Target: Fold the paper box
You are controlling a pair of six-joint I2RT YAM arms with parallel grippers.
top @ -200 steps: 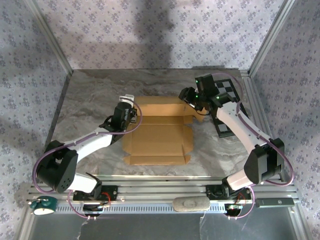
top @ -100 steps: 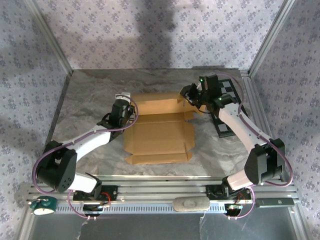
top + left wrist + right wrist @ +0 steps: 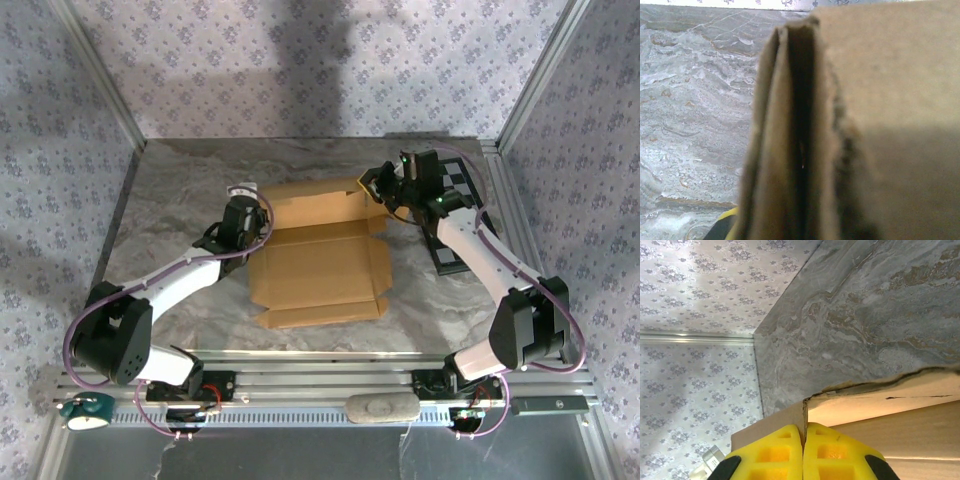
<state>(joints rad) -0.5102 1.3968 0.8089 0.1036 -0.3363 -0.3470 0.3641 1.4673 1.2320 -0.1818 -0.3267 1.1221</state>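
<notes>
Tan-brown cardboard paper box [image 3: 318, 262], frame centre: my right gripper [image 3: 803, 432] pinches its upper-right flap; left gripper [image 3: 243, 215] spread unclear.

Left wrist view: paper box [image 3: 880, 100] blurred, edges cut off

White links [image 3: 185, 283], black joints [image 3: 118, 345], purple cables [image 3: 68, 340], yellow, seemingly recessed pincer pads [image 3: 832, 462]

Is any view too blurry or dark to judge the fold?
Left wrist: the paper box is blurred from closeness, shadowed lower right. Right wrist: sharp, its edge brightly lit above the right gripper. Top external: clear, evenly lit.
</notes>
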